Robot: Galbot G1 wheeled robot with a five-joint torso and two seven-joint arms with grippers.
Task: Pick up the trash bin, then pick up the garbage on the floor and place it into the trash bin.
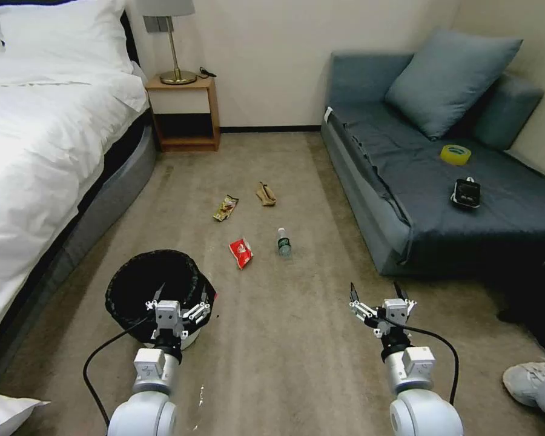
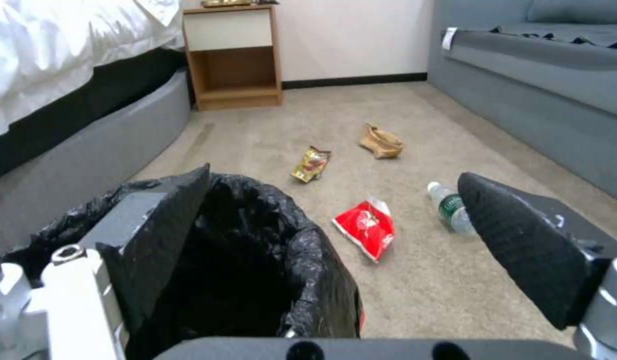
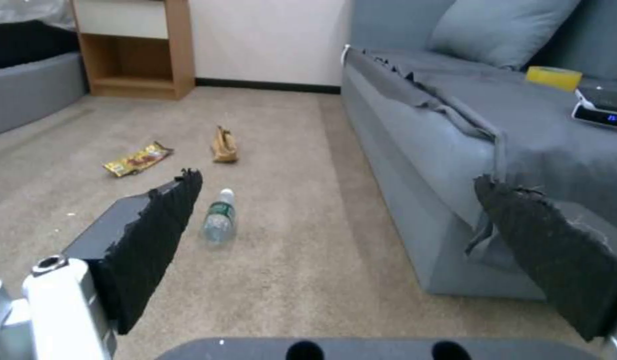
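- Nearest the head camera: left gripper (image 1: 180,295), white-framed with black ribbed pads, jaws spread wide and holding nothing, hovering at the near rim of the small round white trash bin lined with crinkled black plastic bag (image 1: 140,283).
- Seen from the left wrist: one pad (image 2: 163,231) over the bag-covered rim, the other (image 2: 522,240) out over bare carpet, the bin wall (image 2: 322,280) between them.
- Parked to the right, level with it: right gripper (image 1: 378,300), likewise released and empty, above the tan carpet (image 1: 297,363).
- Step in hand, by the look of it: seizing the bin. Best done by straddling one wall, a pad inside and a pad outside, rather than trying to span the whole mouth, which looks wider than the opening.
- Worth biting the rigid rim, not just loose bag; film alone would likely slip or tear.
- Worth lifting upright, so the bin stays level for the litter.
- Still on the floor, farther off between the white-sheeted bed (image 1: 36,151) and the grey-blue sofa (image 1: 418,181): red snack packet (image 1: 241,252), clear plastic bottle with green label (image 1: 283,242), brown-gold candy wrapper (image 1: 225,208), crumpled tan scrap (image 1: 265,194).
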